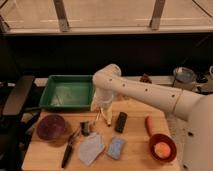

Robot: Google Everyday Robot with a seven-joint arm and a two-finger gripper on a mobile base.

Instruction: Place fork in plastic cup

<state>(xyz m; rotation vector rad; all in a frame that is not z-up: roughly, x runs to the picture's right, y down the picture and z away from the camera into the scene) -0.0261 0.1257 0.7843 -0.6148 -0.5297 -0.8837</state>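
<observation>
**Gripper lowered at the tray's right edge, over the wooden table**

The gripper (102,111) hangs at the end of the white arm (145,92), just right of the green tray (60,80). Its own bulk and the wrist cover it, but it is partly open; whether it is clamped on anything cannot be told. The fork (106,118) shows only as a slim pale stick slanting down from beneath the gripper toward the table (135,160); its upper end is hidden. The plastic cup (97,106) is a faint pale shape tight against the gripper, mostly covered, and its outline is uncertain.

Just beside the fork lie a small shiny metal cup (85,128) on the left and a black rectangular bar (120,121) on the right. In front of them are a black-handled tool (67,151), a grey cloth (91,148) and a blue sponge (116,147). A maroon bowl (51,127) sits at the left. An orange carrot-like piece (149,125) lies beside a red bowl (161,147) holding an orange fruit, at the right. Lettering on any item is too indistinct to read.
</observation>
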